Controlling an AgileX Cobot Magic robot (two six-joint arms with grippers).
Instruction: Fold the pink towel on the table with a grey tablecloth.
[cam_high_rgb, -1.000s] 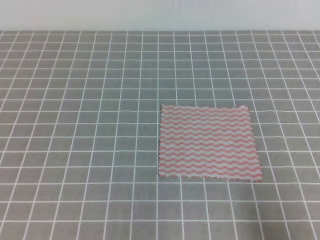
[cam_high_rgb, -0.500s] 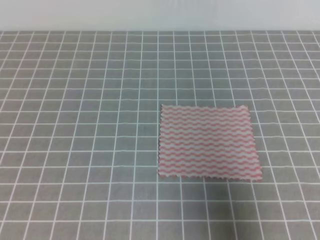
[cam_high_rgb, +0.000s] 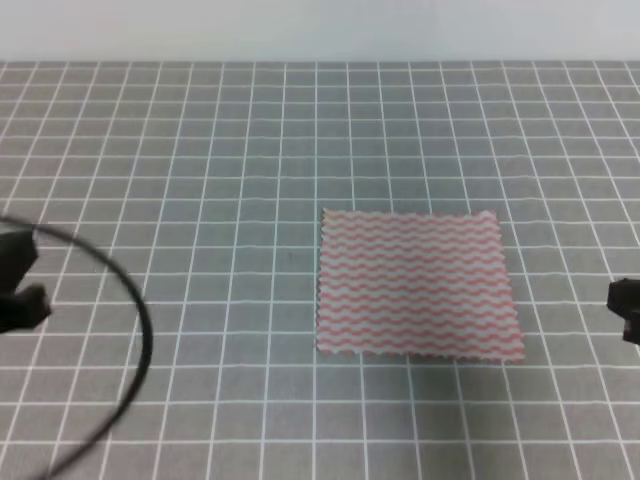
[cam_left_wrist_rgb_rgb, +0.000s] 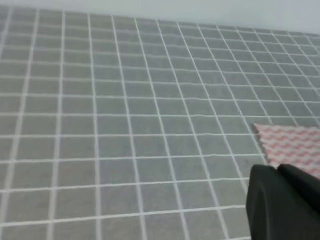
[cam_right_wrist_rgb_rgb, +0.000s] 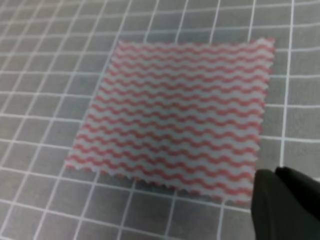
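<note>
At the nine o'clock edge of the overhead view, the left gripper (cam_high_rgb: 18, 285) pokes in as a dark, blurred shape, with a thin black cable (cam_high_rgb: 130, 310) arcing from it down toward seven o'clock. Only part of it shows, so I cannot tell whether its jaws are apart or closed; it has hold of nothing that can be seen. Beneath it spreads the table with a grey tablecloth (cam_high_rgb: 200, 150), ruled in thin white grid lines and filling nearly the whole view.

Right of centre, toward four o'clock, the pink towel (cam_high_rgb: 415, 283) lies flat and unfolded on the cloth, its pink-and-white wavy stripes running across and its edges slightly frayed. It is well apart from both grippers.

At the three o'clock edge, the right gripper (cam_high_rgb: 626, 305) shows only as a small dark block, its opening also impossible to judge.

From the left wrist view, a black gripper part sits at five o'clock, with one corner of the towel (cam_left_wrist_rgb_rgb: 292, 142) at three o'clock on the grid cloth (cam_left_wrist_rgb_rgb: 125, 100).

From the right wrist view, the towel (cam_right_wrist_rgb_rgb: 175, 115) fills the middle, and a black gripper part (cam_right_wrist_rgb_rgb: 285, 202) sits at five o'clock, just beside the towel's near corner.
</note>
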